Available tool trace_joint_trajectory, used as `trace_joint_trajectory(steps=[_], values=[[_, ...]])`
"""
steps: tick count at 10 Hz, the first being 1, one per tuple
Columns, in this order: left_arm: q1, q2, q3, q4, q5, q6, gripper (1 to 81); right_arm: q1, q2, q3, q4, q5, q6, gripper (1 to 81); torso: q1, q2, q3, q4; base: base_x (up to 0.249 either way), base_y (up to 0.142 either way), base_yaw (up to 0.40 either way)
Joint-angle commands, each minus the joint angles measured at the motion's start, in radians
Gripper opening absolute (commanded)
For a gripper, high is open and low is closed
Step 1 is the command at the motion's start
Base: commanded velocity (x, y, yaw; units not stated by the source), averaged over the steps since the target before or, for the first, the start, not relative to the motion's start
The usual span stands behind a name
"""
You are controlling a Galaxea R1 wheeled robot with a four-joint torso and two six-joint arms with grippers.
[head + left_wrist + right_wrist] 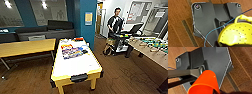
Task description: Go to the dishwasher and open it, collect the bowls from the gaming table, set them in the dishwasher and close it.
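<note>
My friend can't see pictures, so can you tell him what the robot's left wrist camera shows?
A bright yellow plastic bowl dotted with small holes, a looped handle on its rim, sits close to the camera over a brown wooden floor. A thin blue cable curves past it.

The pale yellow-green perforated plastic bowl (236,36) is cut off by the left wrist picture's edge, and the hand at it is hidden. The orange-red plastic cup (205,83) likewise runs past the edge of the right wrist picture. On the long white-topped table with yellow legs (75,66), the colourful board-game boxes (72,51) are too blurred to read.
</note>
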Motion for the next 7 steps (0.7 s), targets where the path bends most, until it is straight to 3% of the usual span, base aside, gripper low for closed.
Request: trace_joint_trajectory(steps=[1, 7], values=[[-0.016, -0.008, -0.003, 0.002, 0.040, 0.008, 1.0, 0.018, -0.009, -0.002, -0.012, -0.039, -0.001, 1.0, 0.000, 0.000, 0.000, 0.000, 0.000, 0.000, -0.400], [-0.010, 0.003, -0.003, 0.007, 0.041, 0.008, 1.0, 0.018, 0.004, -0.002, -0.012, -0.036, -0.002, 1.0, 0.000, 0.000, 0.000, 0.000, 0.000, 0.000, -0.400]])
